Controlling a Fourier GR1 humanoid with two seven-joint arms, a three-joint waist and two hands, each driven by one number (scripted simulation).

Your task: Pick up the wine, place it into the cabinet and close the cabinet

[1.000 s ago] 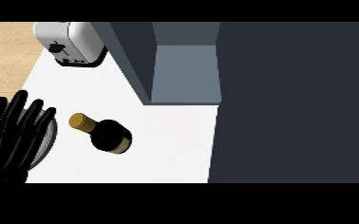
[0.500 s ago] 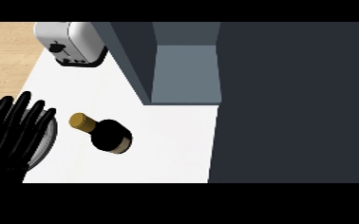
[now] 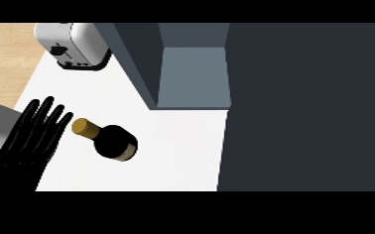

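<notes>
The wine bottle (image 3: 112, 140) stands on the white counter (image 3: 176, 148), dark with a gold cap, seen from above. My left hand (image 3: 33, 134) is just left of it, fingers straight and spread, the fingertips close to the cap but apart from it. The cabinet (image 3: 192, 77) stands behind the bottle, its grey inside open toward me, with its dark door (image 3: 296, 104) swung out at the right. My right hand does not show.
A silver toaster (image 3: 73, 44) sits at the back left of the counter. The wooden floor (image 3: 16, 59) shows beyond the counter's left edge. The open door covers the whole right side of the view.
My left hand has moved right and slightly down, closer to the bottle's cap. The bottle and cabinet have not moved.
</notes>
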